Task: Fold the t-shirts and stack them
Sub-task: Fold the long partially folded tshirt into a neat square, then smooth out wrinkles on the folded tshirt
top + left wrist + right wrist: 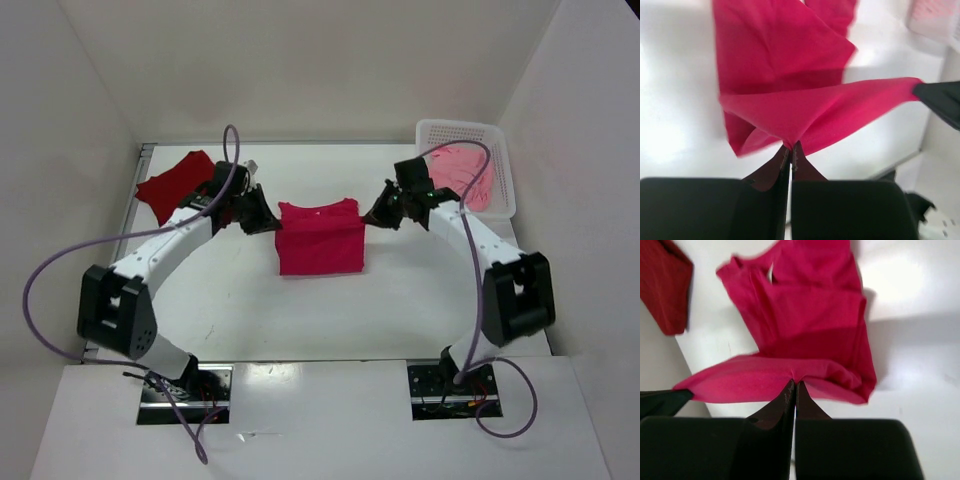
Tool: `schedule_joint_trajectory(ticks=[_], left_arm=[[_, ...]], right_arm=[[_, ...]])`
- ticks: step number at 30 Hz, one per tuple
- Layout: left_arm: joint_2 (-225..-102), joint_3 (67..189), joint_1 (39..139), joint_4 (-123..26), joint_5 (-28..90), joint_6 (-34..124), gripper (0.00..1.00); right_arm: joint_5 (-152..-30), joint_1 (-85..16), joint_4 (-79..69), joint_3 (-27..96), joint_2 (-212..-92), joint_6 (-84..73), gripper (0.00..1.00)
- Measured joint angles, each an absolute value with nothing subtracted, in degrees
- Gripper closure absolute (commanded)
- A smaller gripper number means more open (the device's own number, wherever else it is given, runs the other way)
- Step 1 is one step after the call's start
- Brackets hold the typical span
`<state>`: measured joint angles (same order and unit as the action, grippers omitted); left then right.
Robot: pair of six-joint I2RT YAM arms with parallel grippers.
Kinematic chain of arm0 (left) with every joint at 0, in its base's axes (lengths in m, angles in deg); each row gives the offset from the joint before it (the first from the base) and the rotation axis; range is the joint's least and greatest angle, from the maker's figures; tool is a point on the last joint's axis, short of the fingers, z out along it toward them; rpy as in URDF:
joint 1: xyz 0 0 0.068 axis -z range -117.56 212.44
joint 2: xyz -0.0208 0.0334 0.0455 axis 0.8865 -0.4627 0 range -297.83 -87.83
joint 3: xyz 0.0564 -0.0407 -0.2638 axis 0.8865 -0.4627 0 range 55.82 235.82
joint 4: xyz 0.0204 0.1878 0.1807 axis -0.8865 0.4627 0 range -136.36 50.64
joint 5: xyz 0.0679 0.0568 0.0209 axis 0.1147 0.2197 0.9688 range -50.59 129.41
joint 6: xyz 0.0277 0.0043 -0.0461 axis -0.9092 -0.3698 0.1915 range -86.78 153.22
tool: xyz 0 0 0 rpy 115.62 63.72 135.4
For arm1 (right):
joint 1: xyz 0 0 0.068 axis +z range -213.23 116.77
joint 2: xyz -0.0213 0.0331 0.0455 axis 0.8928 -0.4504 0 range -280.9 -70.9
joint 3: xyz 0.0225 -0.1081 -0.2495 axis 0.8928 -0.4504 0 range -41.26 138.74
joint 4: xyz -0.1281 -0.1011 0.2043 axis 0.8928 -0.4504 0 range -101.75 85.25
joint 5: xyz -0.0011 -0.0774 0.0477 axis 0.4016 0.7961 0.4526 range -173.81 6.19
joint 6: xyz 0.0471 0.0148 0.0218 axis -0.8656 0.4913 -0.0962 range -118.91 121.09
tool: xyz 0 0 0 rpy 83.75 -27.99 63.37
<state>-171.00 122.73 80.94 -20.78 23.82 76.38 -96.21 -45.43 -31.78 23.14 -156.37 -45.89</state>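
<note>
Nearest the camera, the two arm bases sat bolted at the near edge, and beyond them lay a bare stretch of the white tabletop (300,320). Past that stretch, in the middle, was the bright crimson t-shirt (320,240), gripped at both sides of its near edge. The left jaws were clamped together on the cloth at its left end, a small pucker of fabric pinched between the tips in the left wrist view. The right jaws were likewise closed tight on the right end. The held edge ran taut between them, lifted off the tabletop, while the rest of the crimson t-shirt (810,315) draped down, spreading onto the surface. Farther back, at the far left corner, the dark red t-shirt (175,185) lay in a rumpled heap just behind the left arm (170,245). At the far right corner stood a white perforated basket (455,126) with the light salmon pink t-shirt (462,172) bunched inside it.
</note>
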Motion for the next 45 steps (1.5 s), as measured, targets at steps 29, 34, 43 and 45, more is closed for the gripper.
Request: schedule_joint_trajectory(ticks=[29,34,43,45], left_arm=[[-202.6,142.1,67.8,-34.6,30.6,78.7,0.40],[-197.6,138.6,71.0,-37.1,29.5,79.2,0.43],[-200.6,133.5,86.9,-45.0,23.2,84.6,0.44],[-202.8,133.1,86.5,-45.1,22.8,84.7,0.44]], right_arm=[[-95.8,-49.2,-32.0,76.8,-206.0,-37.2,0.52],[-95.2,-47.6,-31.2,73.5,-202.1,-36.0,0.93],[-97.7,-42.6,-31.8,71.3,-202.2,-34.4,1.00],[-98.0,-42.7,-32.6,75.7,-206.1,-33.9,1.00]])
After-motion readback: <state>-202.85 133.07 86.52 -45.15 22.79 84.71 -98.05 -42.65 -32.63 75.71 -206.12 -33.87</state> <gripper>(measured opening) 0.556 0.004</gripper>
